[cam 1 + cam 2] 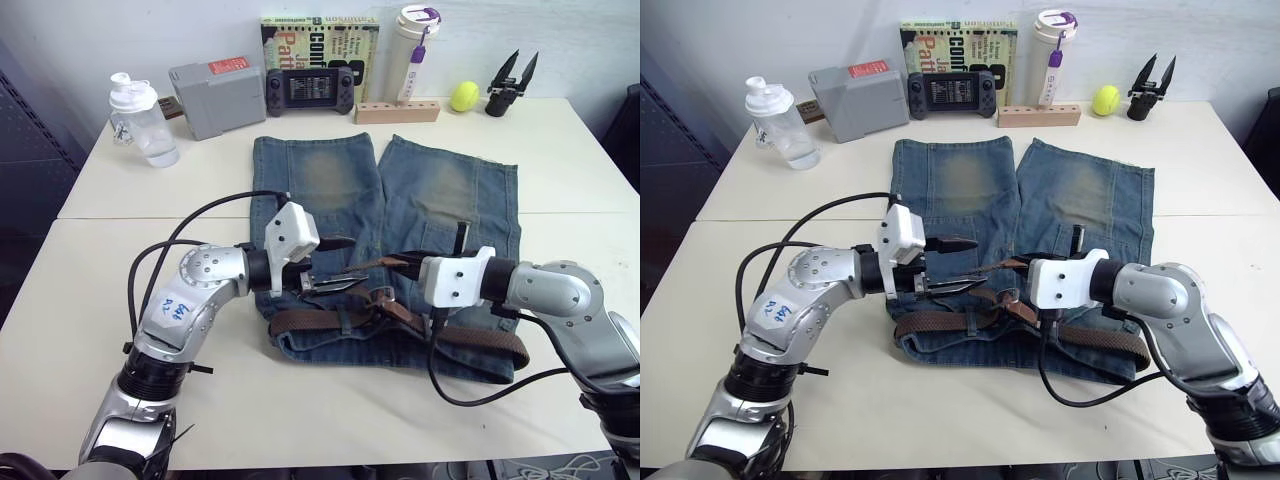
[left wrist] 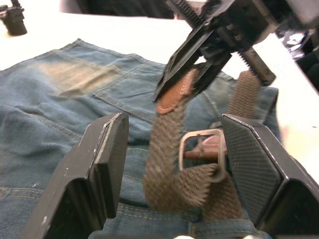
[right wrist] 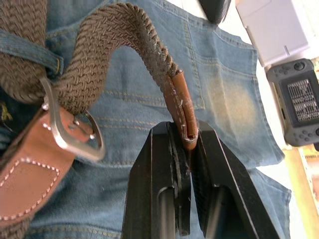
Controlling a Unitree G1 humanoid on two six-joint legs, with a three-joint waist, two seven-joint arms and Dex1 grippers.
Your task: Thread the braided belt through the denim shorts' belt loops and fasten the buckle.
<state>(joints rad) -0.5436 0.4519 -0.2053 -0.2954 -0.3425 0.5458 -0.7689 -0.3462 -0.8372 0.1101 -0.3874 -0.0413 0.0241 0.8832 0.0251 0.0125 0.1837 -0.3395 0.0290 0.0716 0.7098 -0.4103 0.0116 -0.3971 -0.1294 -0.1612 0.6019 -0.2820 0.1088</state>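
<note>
Table [image 1: 330, 420]: white, fills most of the head views.
Denim shorts [image 1: 330, 185]: spread flat at centre frame, legs toward the top, waistband toward the bottom.
Braided belt [image 1: 300, 322]: lies along the waistband in the lower centre, from bottom left of the shorts across to their lower right; one stretch passes under a belt loop [image 3: 30, 50], and the tail rises in an arch above the denim.
Left gripper [image 1: 325, 262]: centre frame, just left of the belt's arch, fingers apart with the buckle and the woven strap between them, touching neither as far as the wrist view shows.
Right gripper [image 3: 185, 144]: centre right, fingers closed tight on the belt's tan leather tip [image 3: 180, 107], holding it up off the shorts.
Buckle [image 2: 202, 152]: silver frame on the waistband at lower centre, just below the held tip, brown leather tab attached.
Back edge, top of frame: shaker bottle [image 1: 140, 120], grey box [image 1: 215, 95], handheld game console [image 1: 308, 90], book [image 1: 320, 45], tumbler [image 1: 415, 50], yellow ball [image 1: 464, 96].
</note>
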